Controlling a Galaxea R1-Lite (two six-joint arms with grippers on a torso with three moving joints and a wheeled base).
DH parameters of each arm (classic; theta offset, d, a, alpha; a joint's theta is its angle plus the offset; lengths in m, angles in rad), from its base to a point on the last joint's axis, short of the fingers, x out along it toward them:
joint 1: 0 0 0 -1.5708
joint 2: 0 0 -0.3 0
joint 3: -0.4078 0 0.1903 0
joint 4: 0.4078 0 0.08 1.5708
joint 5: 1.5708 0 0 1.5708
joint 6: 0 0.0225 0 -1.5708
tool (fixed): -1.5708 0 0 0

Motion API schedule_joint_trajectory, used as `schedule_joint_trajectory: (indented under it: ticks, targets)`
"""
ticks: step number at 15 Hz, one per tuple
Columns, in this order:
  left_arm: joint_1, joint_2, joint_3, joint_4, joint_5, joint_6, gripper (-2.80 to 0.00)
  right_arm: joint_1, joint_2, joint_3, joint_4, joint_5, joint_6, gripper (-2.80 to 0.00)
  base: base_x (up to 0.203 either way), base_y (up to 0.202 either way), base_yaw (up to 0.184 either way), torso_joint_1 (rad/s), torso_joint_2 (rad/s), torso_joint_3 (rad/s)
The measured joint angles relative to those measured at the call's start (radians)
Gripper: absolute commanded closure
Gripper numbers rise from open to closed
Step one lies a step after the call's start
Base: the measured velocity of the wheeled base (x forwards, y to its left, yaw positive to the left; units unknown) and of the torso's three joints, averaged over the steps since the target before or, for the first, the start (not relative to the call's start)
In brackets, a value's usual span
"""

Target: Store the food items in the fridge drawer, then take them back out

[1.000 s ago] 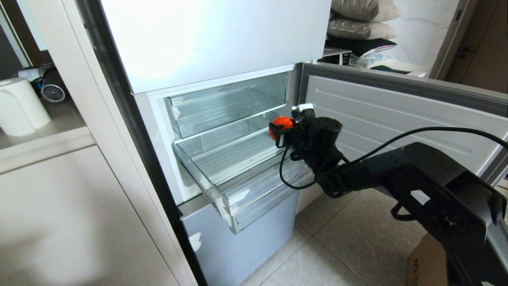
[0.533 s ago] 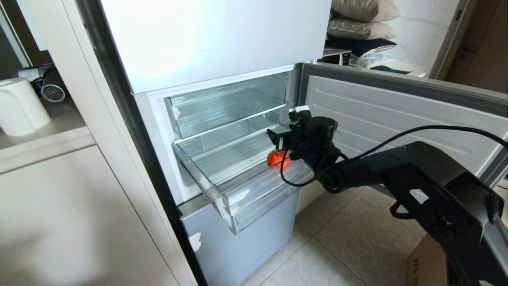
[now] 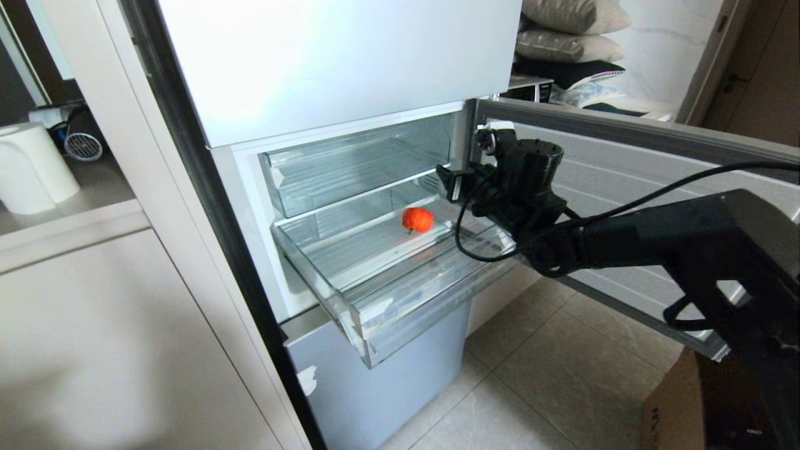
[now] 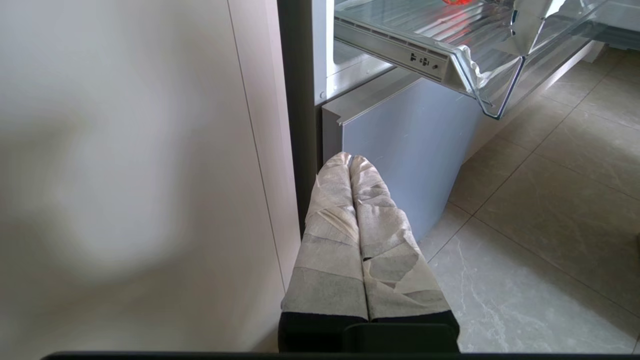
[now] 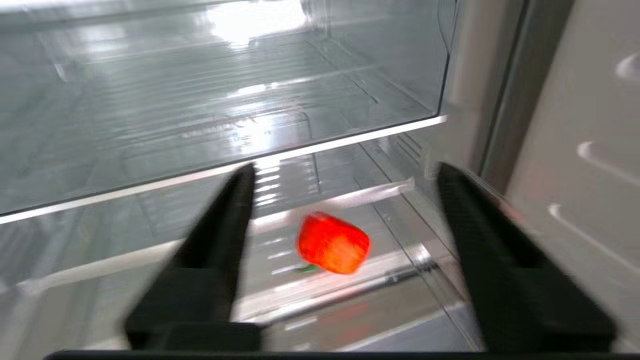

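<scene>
A small red-orange bell pepper lies loose on the ribbed floor of the pulled-out clear fridge drawer (image 3: 406,312), toward its back. My right gripper (image 3: 458,180) hovers above and to the right of it, near the drawer's right wall. In the right wrist view the black fingers (image 5: 225,225) stand open around the right gripper's (image 5: 345,171) gap, with the pepper (image 5: 333,243) lower down beyond them, untouched. My left gripper (image 4: 348,159) is shut and empty, parked low beside the fridge's blue-grey lower panel (image 4: 410,140).
The fridge door (image 3: 625,162) stands open on the right, close behind my right arm. A shallower clear tray (image 3: 350,169) sits above the drawer. A white paper towel roll (image 3: 31,165) stands on the left counter. A cardboard box (image 3: 675,412) is on the tiled floor.
My right gripper let go of the pepper, which dropped into the drawer and rolled toward the back. The gripper then rose and drew back to the right. The left arm stayed still.
</scene>
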Motion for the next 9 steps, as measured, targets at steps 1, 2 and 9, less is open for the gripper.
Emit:
schedule_joint_trajectory:
  ticks: [1, 2, 9]
  targets:
    - [0.000, 0.000, 0.000, 0.000, 0.000, 0.000, 0.00, 0.004, -0.055, 0.071, 0.006, -0.003, 0.000, 0.00, 0.000, 0.000, 0.000, 0.000, 0.00, 0.000]
    - [0.000, 0.000, 0.000, 0.000, 0.000, 0.000, 0.00, 0.009, -0.122, 0.163, 0.012, -0.006, 0.000, 0.00, 0.000, 0.000, 0.000, 0.000, 0.00, 0.000]
    - [0.000, 0.000, 0.000, 0.000, 0.000, 0.000, 0.00, 0.021, -0.737, 0.965, 0.179, -0.091, 0.047, 0.00, 0.000, 0.000, 0.000, 0.000, 0.00, 0.000]
